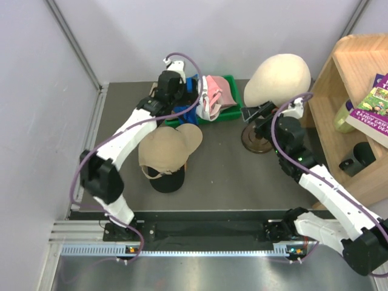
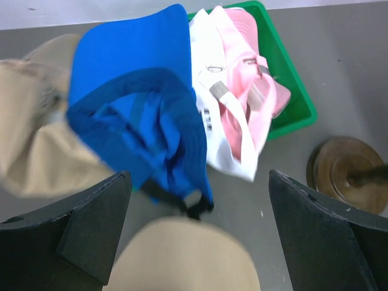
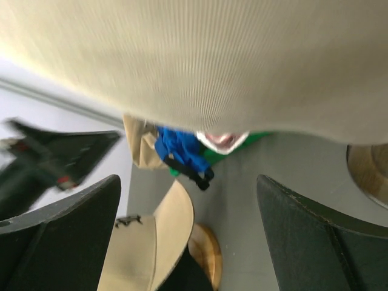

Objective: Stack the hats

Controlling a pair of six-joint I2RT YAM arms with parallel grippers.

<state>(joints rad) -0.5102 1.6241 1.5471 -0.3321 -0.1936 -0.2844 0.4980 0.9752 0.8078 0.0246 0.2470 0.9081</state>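
A tan cap (image 1: 165, 147) sits on a black cap (image 1: 167, 181) at the left centre. A green bin (image 1: 229, 82) behind them holds a blue cap (image 2: 139, 103), a white cap (image 2: 209, 103) and a pink cap (image 2: 248, 91). A khaki cap (image 2: 33, 151) lies left of the blue one. My left gripper (image 1: 174, 100) hangs open and empty over the bin's near left side, its fingers (image 2: 91, 236) wide apart above the tan brim (image 2: 182, 254). My right gripper (image 1: 253, 118) is open and empty, close under the cream mannequin head (image 1: 277, 76).
The head's round stand base (image 1: 257, 139) is right of the bin. A wooden knob stand (image 3: 206, 251) shows under the tan and black caps. A wooden shelf (image 1: 357, 97) with a book and a green bottle fills the right side. Walls close the back and left.
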